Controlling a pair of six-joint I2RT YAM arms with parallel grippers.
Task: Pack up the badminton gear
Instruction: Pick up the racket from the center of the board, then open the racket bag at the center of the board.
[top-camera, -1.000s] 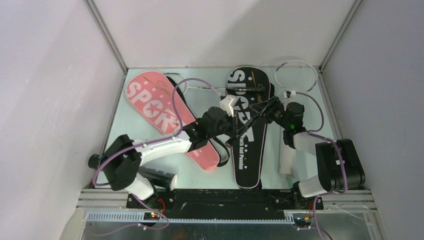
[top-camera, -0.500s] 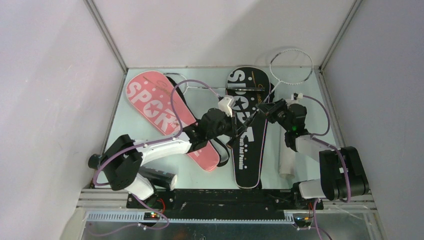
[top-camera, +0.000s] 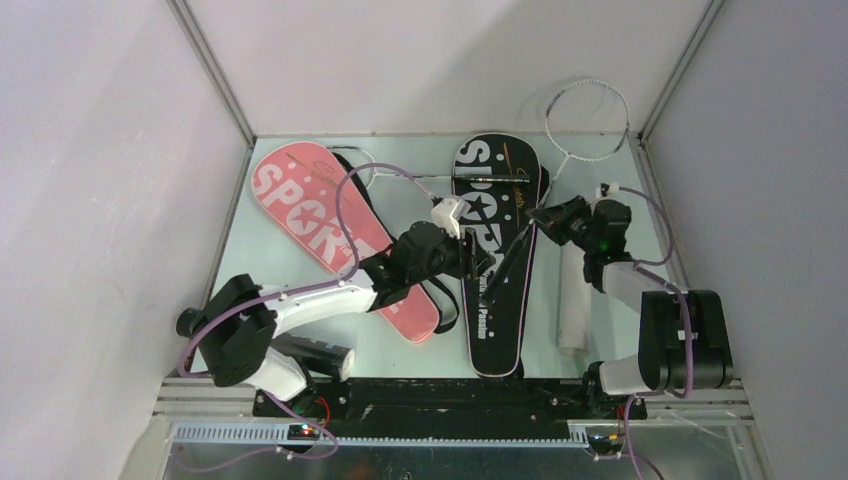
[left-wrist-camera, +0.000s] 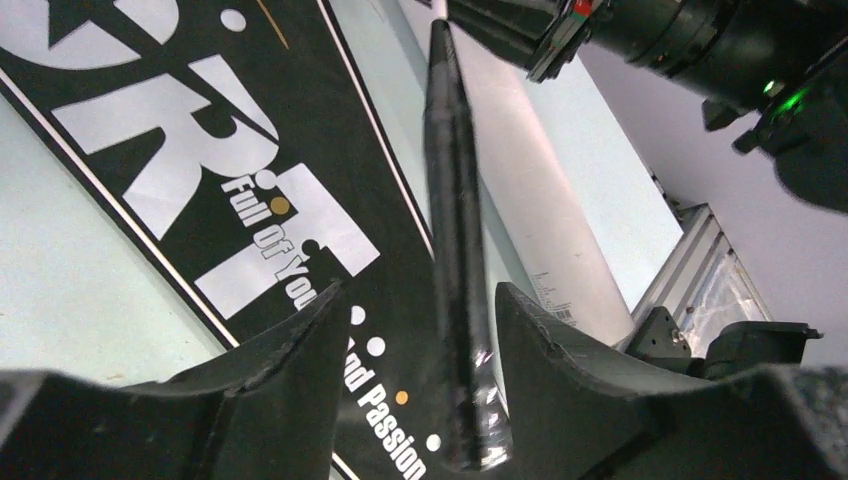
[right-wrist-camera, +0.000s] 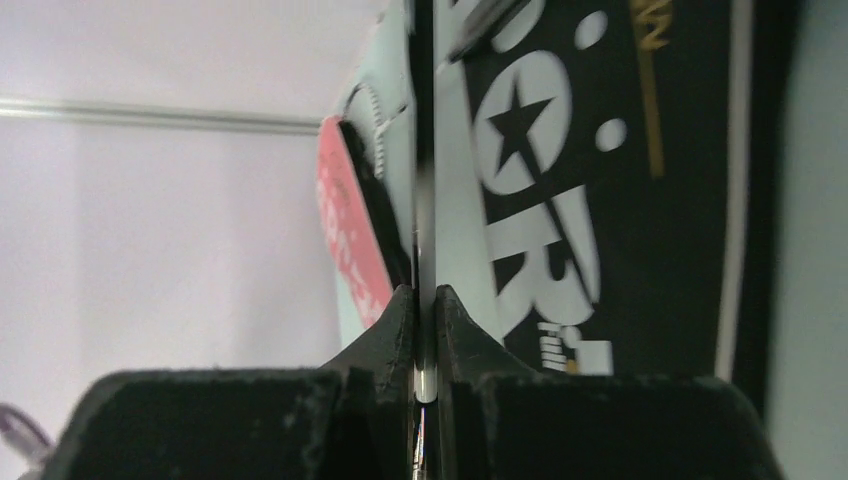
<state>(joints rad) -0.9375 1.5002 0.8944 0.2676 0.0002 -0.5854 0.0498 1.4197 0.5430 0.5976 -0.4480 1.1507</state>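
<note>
A white-headed racket (top-camera: 587, 115) is tilted up, its head against the back wall and its black handle (left-wrist-camera: 455, 250) slanting over the black "SPORT" cover (top-camera: 500, 340). My right gripper (top-camera: 541, 215) is shut on the thin shaft (right-wrist-camera: 424, 200), seen clamped between its pads in the right wrist view (right-wrist-camera: 425, 295). My left gripper (top-camera: 483, 265) is open around the handle's end (left-wrist-camera: 420, 295); the handle lies close to the right finger, with a gap on the other side. The pink "SPORT" cover (top-camera: 330, 230) lies to the left, with another racket head (top-camera: 360, 170) showing behind it.
A white shuttle tube (top-camera: 572, 300) lies along the table under the right arm, right of the black cover. A black tube (top-camera: 322, 357) rests by the left arm's base. Walls and metal frame posts close in on three sides.
The right gripper has shut on the racket shaft and moved right, and the racket head has risen toward the back wall. The left gripper's jaws have opened off the handle.
</note>
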